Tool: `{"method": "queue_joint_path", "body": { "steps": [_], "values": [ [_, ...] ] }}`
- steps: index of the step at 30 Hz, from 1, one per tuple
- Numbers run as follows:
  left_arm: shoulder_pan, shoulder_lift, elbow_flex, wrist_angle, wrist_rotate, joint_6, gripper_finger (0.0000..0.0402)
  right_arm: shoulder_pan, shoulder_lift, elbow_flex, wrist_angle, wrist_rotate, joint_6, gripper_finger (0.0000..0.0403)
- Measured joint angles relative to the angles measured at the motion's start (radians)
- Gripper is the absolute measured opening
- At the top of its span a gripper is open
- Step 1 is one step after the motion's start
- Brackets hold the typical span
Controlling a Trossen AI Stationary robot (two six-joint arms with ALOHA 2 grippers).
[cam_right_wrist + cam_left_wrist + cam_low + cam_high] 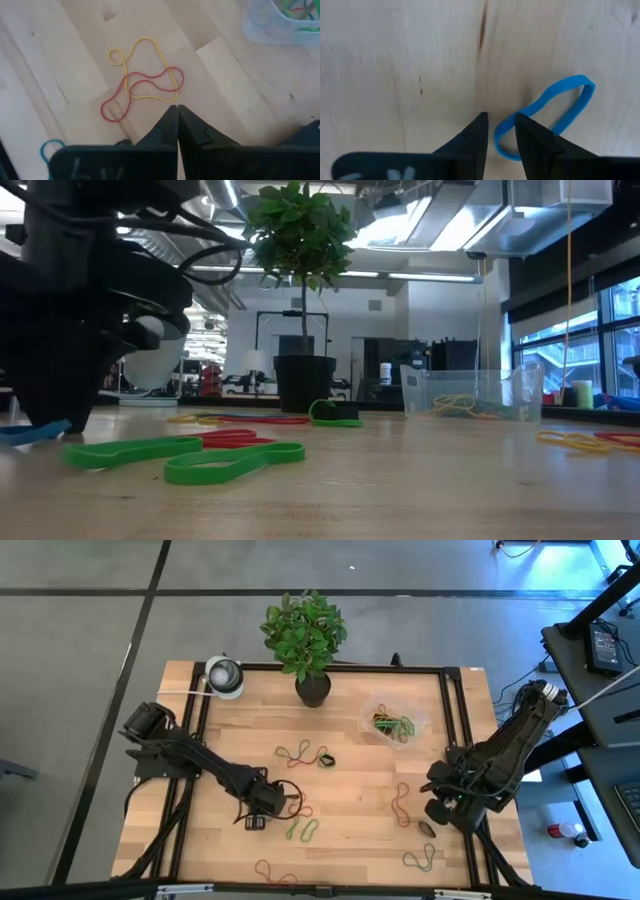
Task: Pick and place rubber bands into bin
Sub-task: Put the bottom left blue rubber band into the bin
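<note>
- High view: left gripper (257, 821) low over the table (350, 785) near the front-left; right gripper (432, 824) parked at the right edge. Rubber bands (305, 755) scattered thin and flat; several already in the bin (393, 721) beside the plant pot (313, 689).
- Low view: green bands (232, 463) lie limp and flat, barely rising off the wood. My judgement: featherlight, floppy, stretchy; pinch one strand, fingertips pressed to the surface.
- Left wrist view: a blue band (545, 118) is clear; left gripper (501, 125) parted narrowly, one strand of the loop between the fingertips, not yet clamped.
- Right wrist view: right gripper (177, 114) fully closed, empty; yellow and red bands (144, 80) overlap ahead.
</note>
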Motion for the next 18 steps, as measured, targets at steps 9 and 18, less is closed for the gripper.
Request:
{"method": "queue_joint_path", "body": {
  "steps": [9,18],
  "values": [
    [0.0,0.007,0.075,-0.092,0.073,-0.039,0.0006,0.0,-0.001,0.0,-0.041,0.0,-0.018,0.0004],
    [-0.022,0.005,0.139,-0.169,0.045,-0.106,0.0001,0.0,0.0,-0.001,-0.029,0.007,-0.053,0.0004]
  ]
}}
